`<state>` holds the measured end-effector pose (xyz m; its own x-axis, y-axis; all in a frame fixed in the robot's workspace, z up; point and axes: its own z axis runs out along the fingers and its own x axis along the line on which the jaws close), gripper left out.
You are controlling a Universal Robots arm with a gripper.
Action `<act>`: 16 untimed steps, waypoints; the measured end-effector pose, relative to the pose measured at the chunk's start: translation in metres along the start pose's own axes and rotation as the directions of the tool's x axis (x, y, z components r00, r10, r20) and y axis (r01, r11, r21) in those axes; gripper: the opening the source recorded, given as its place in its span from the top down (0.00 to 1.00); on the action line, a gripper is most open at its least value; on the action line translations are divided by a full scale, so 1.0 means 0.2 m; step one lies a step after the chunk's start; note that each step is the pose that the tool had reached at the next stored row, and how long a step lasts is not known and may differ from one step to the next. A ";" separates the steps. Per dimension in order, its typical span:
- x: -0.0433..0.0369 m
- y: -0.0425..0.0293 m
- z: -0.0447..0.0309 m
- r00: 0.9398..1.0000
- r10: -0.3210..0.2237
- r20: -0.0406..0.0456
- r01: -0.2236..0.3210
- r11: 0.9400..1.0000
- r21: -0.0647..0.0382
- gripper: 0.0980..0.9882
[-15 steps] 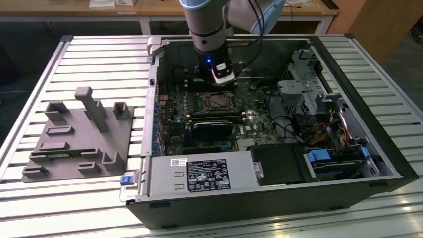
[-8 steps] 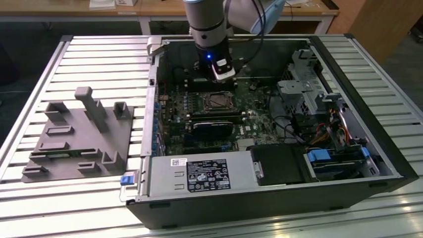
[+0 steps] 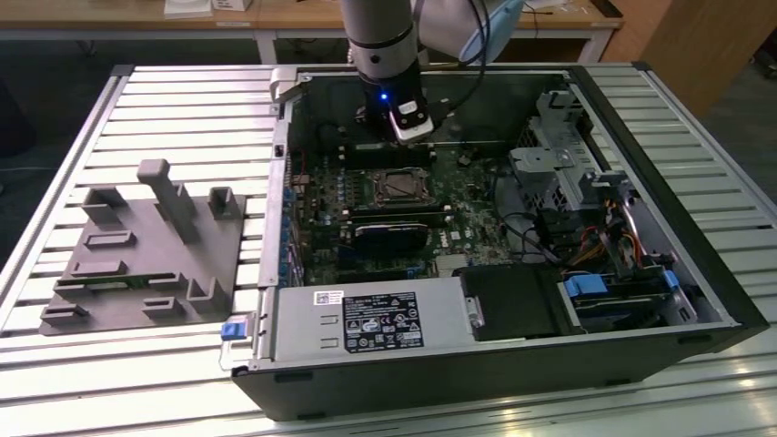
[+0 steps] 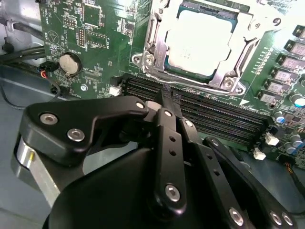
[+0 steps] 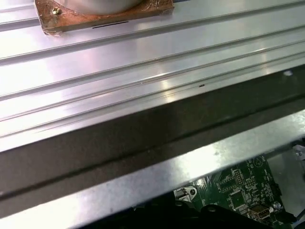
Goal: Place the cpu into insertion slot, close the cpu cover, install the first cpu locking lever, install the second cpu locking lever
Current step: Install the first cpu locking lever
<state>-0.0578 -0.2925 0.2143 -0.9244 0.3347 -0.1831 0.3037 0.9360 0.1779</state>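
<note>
The cpu (image 4: 202, 40), a pale silvery square, lies in the insertion slot (image 3: 395, 188) on the green motherboard (image 4: 90, 43). The cpu cover (image 4: 157, 50), a thin metal frame, lies flat around it with the chip showing through its window. My gripper (image 4: 164, 95) hangs a short way from the socket, over the long black memory slots (image 4: 209, 117), with its black fingers (image 4: 167, 129) drawn together and nothing between them. In the exterior view the gripper (image 3: 410, 137) stands inside the open computer case, just behind the socket. I cannot make out how the locking levers stand.
The open computer case (image 3: 680, 273) rests on a slatted aluminium table (image 3: 182, 100). A silver-grey power supply (image 3: 377, 320) fills its near side, with drive bays and cables (image 3: 583, 209) on the exterior view's right. A grey fixture plate (image 3: 140, 255) lies on the exterior view's left. A coin battery (image 4: 70, 62) is on the board.
</note>
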 end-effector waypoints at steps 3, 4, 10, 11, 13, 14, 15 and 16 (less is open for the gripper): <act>0.000 0.000 0.000 1.000 0.000 0.000 0.000 1.000 0.000 0.99; 0.000 0.000 0.000 1.000 0.000 -0.001 0.000 1.000 0.001 0.99; -0.005 0.000 0.005 1.000 -0.003 -0.017 0.003 0.999 0.035 0.99; -0.006 0.000 0.005 1.000 -0.004 -0.018 0.004 0.999 0.042 0.99; -0.009 -0.003 0.005 1.000 -0.005 -0.017 0.006 0.998 0.056 0.99; -0.010 -0.005 0.005 1.000 -0.006 -0.017 0.007 0.998 0.062 0.99; -0.011 -0.008 0.005 1.000 -0.007 -0.017 0.008 0.998 0.067 0.99; -0.013 -0.010 0.004 1.000 -0.008 -0.016 0.009 0.997 0.073 0.99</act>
<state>-0.0559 -0.2952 0.2136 -0.9303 0.3258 -0.1685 0.3116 0.9443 0.1055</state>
